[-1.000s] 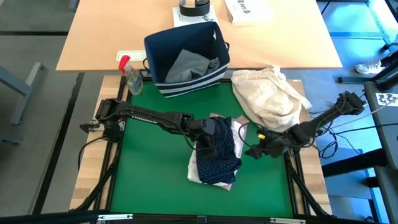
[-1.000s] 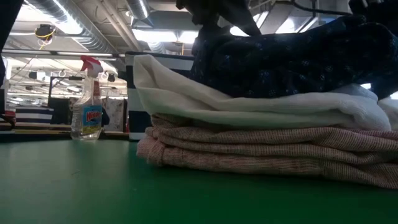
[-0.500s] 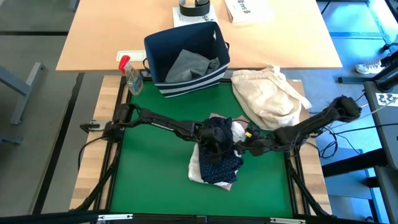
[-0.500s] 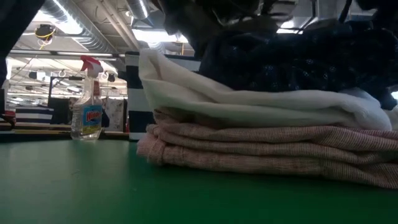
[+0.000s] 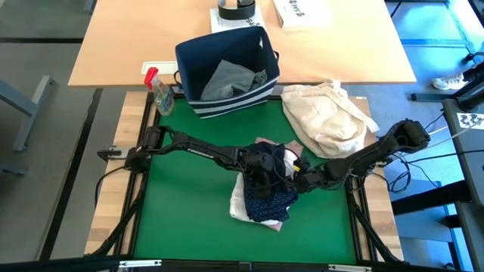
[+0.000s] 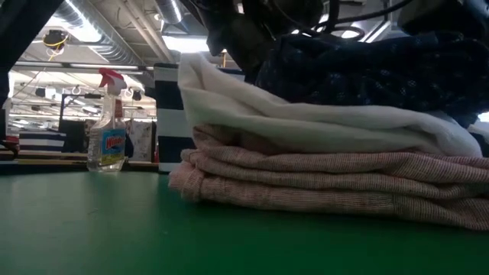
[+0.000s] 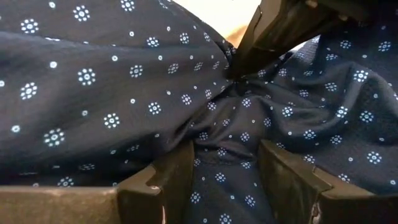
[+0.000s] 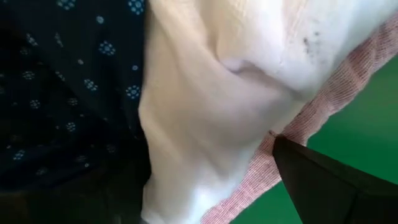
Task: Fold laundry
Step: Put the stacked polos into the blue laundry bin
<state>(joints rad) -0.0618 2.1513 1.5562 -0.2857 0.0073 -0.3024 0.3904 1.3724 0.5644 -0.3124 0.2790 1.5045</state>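
A stack of laundry lies mid-table. The pale pink top [image 6: 321, 183] is at the bottom, the white shirt [image 6: 306, 122] lies on it, and the navy white-dotted shirt [image 5: 266, 193] is on top. My left gripper [image 5: 263, 171] reaches in from the left, over the stack's far half, and is shut on the navy shirt [image 7: 124, 93]. My right gripper [image 5: 293, 181] stands open at the stack's right edge. In its wrist view the white shirt [image 8: 205, 93] and the pink top's hem [image 8: 348, 74] lie between its fingers. The grey jeans [image 5: 231, 79] lie in the bin. My left gripper pinches a bunched fold of the navy shirt [image 7: 227, 152] between its two fingers, slanting down from the table's left. Several gathered layers run between the fingers. The shirt rests on the white shirt below. My right gripper has one fingertip [image 7: 249, 56] at the pink top's hem, coming from the right; nothing is pinched.
A navy white-striped bin [image 5: 227, 53] stands at the mat's far edge. A spray bottle [image 5: 159, 91] is left of it, and a cream-beige bundle [image 5: 329, 113] lies at the far right. Bare green mat [image 5: 189, 219] lies left of and in front of the stack.
My left gripper has sunk with the navy shirt, which now lies lower on the white shirt. My right gripper has come down and moved toward the table's left, from beside the stack to its right edge. It has stayed open.
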